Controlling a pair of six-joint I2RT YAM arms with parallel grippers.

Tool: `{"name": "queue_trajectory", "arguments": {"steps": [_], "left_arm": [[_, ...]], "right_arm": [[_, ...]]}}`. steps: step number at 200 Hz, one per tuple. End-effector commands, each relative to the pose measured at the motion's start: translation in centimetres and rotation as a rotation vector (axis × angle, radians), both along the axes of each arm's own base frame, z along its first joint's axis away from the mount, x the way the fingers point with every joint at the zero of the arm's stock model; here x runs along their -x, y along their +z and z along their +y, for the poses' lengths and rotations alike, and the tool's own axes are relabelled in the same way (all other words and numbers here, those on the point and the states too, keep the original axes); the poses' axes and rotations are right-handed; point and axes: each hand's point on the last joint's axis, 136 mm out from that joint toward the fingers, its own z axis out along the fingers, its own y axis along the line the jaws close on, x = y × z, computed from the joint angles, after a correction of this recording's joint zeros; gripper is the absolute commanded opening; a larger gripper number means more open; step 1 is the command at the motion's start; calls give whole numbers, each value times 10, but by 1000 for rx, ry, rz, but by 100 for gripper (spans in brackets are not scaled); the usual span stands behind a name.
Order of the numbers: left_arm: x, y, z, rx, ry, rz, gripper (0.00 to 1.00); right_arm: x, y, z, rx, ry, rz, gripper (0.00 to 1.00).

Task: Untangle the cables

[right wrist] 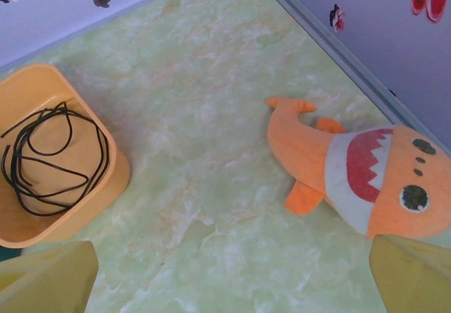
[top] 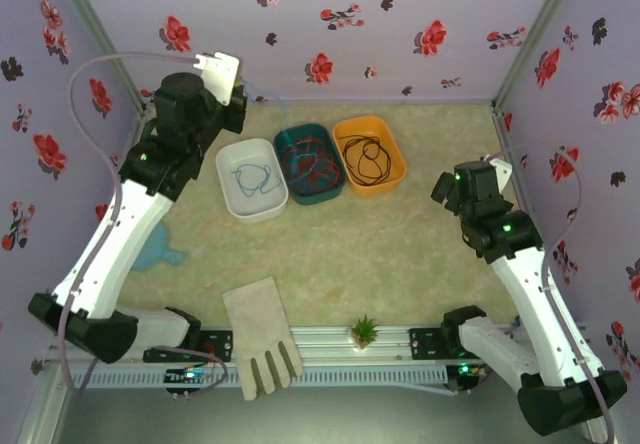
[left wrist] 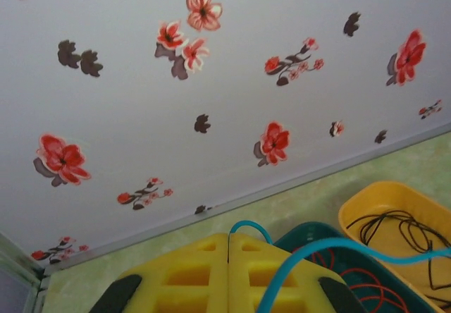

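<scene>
Three bins stand in a row at the back of the table. The white bin (top: 226,180) holds a loop of the blue cable (left wrist: 331,247). The teal bin (top: 300,131) holds the red cable (top: 312,164), and the orange bin (top: 392,146) the black cable (top: 368,156). My left gripper (left wrist: 227,237) is raised by the white bin, its yellow fingers shut on the blue cable, which arcs out of the seam between them. My right gripper (right wrist: 231,278) hangs wide open over bare table to the right of the orange bin, holding nothing.
An orange shark plush (right wrist: 359,172) lies by the right wall under my right arm. A beige glove (top: 260,334) and a small potted plant (top: 364,331) sit at the near edge. A blue toy (top: 160,252) lies at the left. Flowered walls enclose the table.
</scene>
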Motion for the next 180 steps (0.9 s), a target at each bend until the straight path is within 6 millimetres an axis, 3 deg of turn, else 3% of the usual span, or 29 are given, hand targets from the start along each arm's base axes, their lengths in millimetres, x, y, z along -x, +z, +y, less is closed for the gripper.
{"name": "queue_trajectory", "arguments": {"steps": [1, 31, 67, 106, 180], "left_arm": [[-10, 3, 8, -15, 26, 18, 0], [-29, -19, 17, -25, 67, 72, 0], [-41, -60, 26, -44, 101, 164, 0], [-44, -93, 35, -58, 130, 244, 0], [-44, -174, 44, -112, 179, 495, 0]], "right_arm": [[-2, 4, 1, 1, 16, -27, 99], [-6, 4, 2, 1, 18, -35, 99], [-8, 0, 3, -1, 18, -21, 99], [-7, -1, 3, -6, 14, -14, 99], [1, -4, 3, -19, 16, -7, 99]]}}
